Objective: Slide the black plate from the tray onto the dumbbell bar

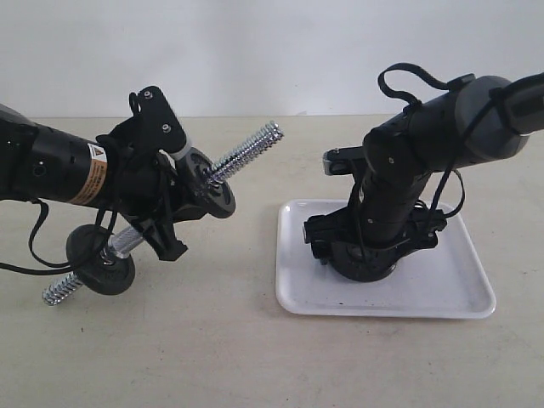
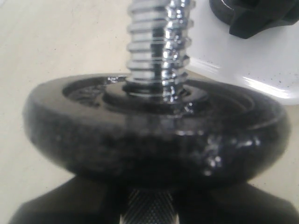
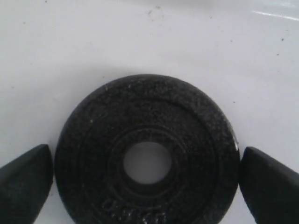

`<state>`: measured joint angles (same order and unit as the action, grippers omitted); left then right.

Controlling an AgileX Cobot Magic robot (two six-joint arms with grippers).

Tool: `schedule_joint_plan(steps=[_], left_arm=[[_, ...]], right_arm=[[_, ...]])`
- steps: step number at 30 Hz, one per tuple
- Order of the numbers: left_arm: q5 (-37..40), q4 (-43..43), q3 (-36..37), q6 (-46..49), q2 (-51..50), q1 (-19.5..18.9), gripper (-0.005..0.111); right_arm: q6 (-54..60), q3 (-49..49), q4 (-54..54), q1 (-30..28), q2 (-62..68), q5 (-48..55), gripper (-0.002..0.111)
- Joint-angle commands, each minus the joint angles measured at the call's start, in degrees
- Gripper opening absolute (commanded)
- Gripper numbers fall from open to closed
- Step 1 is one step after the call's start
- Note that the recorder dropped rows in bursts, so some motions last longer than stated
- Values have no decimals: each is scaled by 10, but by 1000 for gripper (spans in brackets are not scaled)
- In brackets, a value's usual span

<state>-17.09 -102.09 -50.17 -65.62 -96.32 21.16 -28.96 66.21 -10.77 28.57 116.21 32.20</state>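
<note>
The black plate lies flat on the white tray. My right gripper is lowered over it and stands open, one finger on each side of the rim with a thin gap on one side. In the exterior view that gripper hides part of the plate on the tray. My left gripper is shut on the knurled middle of the dumbbell bar, which it holds tilted above the table. The bar's threaded end points toward the tray. Black discs sit on the bar on either side of the gripper.
The second disc and the bar's lower threaded end hang near the table at the left. In the left wrist view the near disc fills the frame, with the tray's rim beyond it.
</note>
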Motion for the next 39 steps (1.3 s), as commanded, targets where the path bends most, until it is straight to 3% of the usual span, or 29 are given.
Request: schedule_joint_plan(steps=[1, 7, 9, 11, 16, 30, 39], left_arm=[[-8, 21, -13, -16, 29, 0, 4], [-8, 21, -13, -16, 29, 0, 4], [-8, 21, -13, -16, 29, 0, 4], [-8, 21, -13, -16, 29, 0, 4], [-8, 21, -13, -16, 29, 0, 4], [-8, 21, -13, -16, 29, 0, 4], [-8, 21, -13, -16, 29, 0, 4]], right_arm=[[11, -27, 0, -1, 42, 83, 104], [10, -27, 0, -1, 42, 83, 103], [10, -27, 0, -1, 42, 83, 94], [10, -27, 0, -1, 42, 83, 75], [10, -27, 0, -1, 42, 82, 0], [15, -27, 0, -1, 40, 55, 3], [77, -27, 0, -1, -81, 55, 3]])
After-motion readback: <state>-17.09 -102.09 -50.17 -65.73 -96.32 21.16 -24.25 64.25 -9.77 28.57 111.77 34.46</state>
